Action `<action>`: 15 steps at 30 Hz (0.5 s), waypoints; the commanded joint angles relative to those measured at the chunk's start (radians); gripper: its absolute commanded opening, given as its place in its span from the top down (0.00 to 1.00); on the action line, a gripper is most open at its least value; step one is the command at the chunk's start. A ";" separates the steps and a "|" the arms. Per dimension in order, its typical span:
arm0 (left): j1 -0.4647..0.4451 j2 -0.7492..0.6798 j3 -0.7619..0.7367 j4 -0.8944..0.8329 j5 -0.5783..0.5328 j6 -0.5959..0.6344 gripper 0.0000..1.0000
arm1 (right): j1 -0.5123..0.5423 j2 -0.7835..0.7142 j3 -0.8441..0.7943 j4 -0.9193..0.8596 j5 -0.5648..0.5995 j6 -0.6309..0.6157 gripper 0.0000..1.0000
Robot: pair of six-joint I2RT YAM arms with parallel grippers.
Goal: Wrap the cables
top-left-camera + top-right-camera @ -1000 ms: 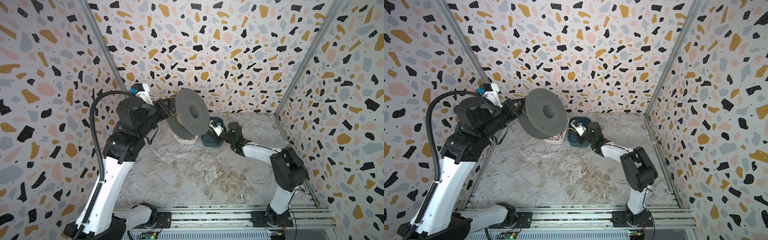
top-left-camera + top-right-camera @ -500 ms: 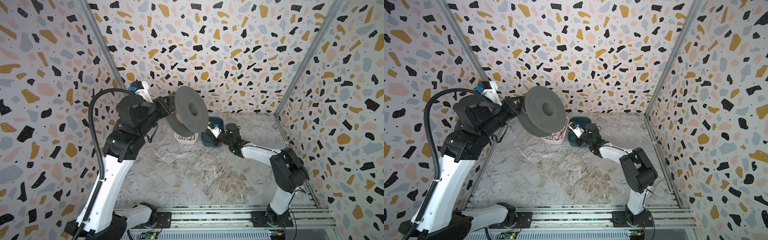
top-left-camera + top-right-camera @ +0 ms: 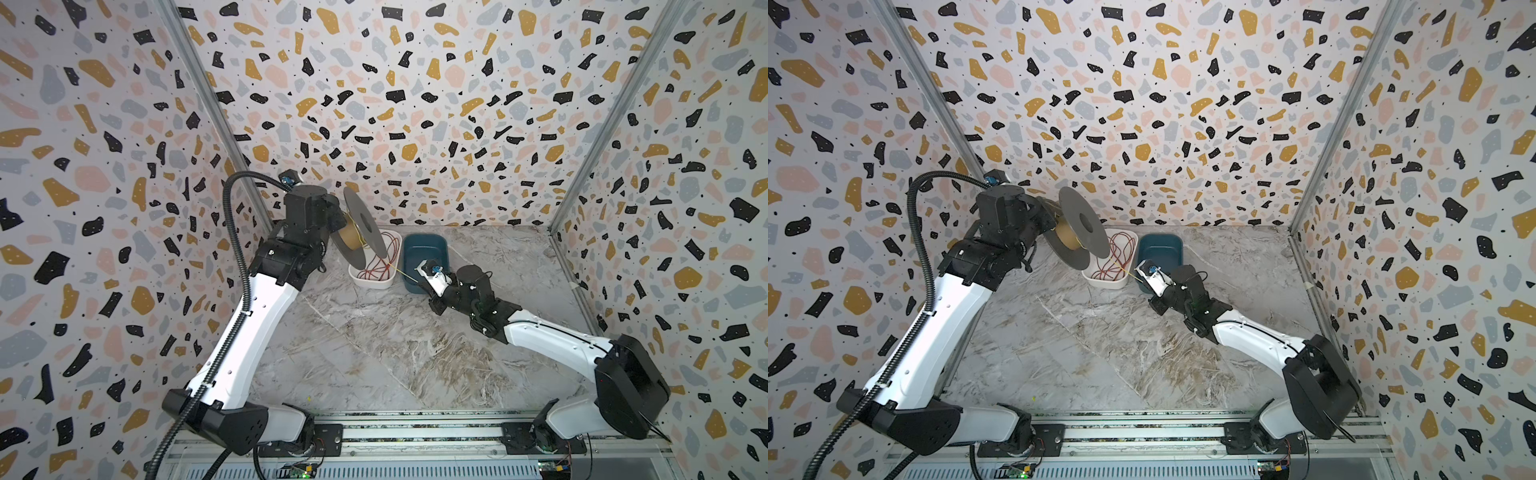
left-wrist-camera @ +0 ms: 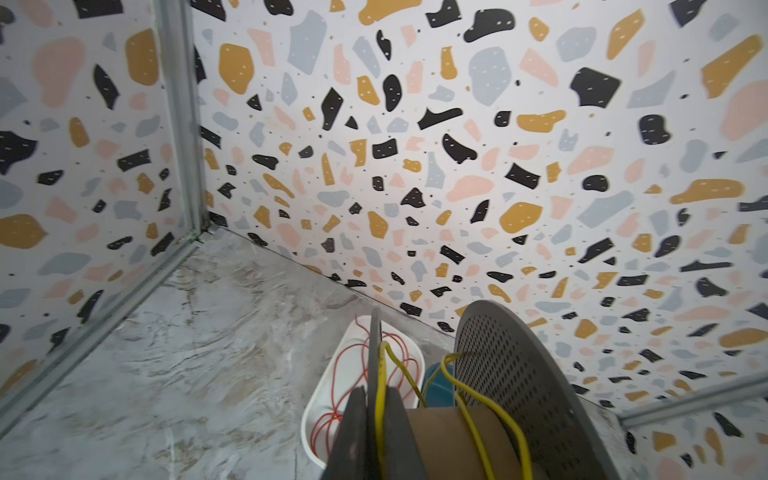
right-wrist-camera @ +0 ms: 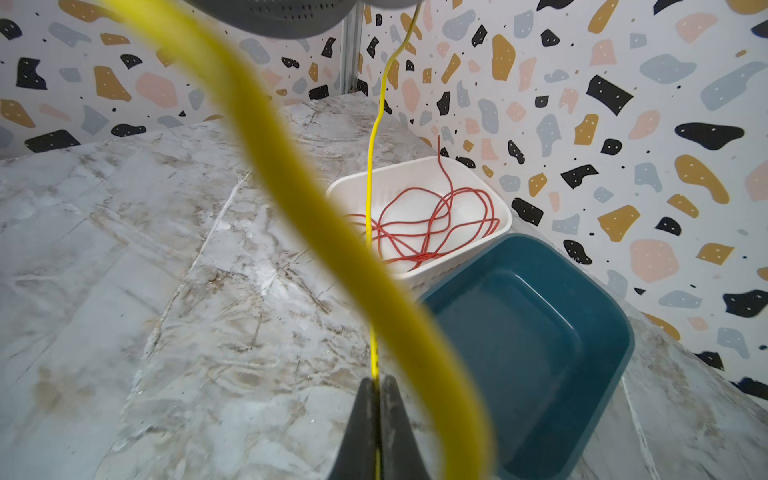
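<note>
The thin yellow cable (image 4: pixel 379 407) lay in a few loose turns round the cardboard core of the spool (image 4: pixel 519 374). From there it ran fairly taut down to the right gripper (image 5: pixel 376 395), pinched between its closed jaws. A blurred slack loop, probably its free tail, hung close to that wrist's lens. The thin red cable (image 5: pixel 422 255) lay loosely tangled inside the white tub (image 5: pixel 395 178), one end rising above the rim.

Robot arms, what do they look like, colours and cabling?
The left arm and right arm have white link shells and black joint housings. A thick black corrugated hose runs along the left one. The right gripper has dark, tapered fingers.
</note>
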 commanded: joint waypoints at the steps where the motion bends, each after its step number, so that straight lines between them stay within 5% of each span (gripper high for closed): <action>1: 0.003 -0.008 -0.035 0.137 -0.153 0.041 1.00 | 0.046 -0.088 0.020 -0.096 0.053 0.004 1.00; 15: -0.043 0.069 -0.169 0.199 -0.258 0.150 1.00 | 0.218 -0.188 0.234 -0.372 0.013 -0.057 1.00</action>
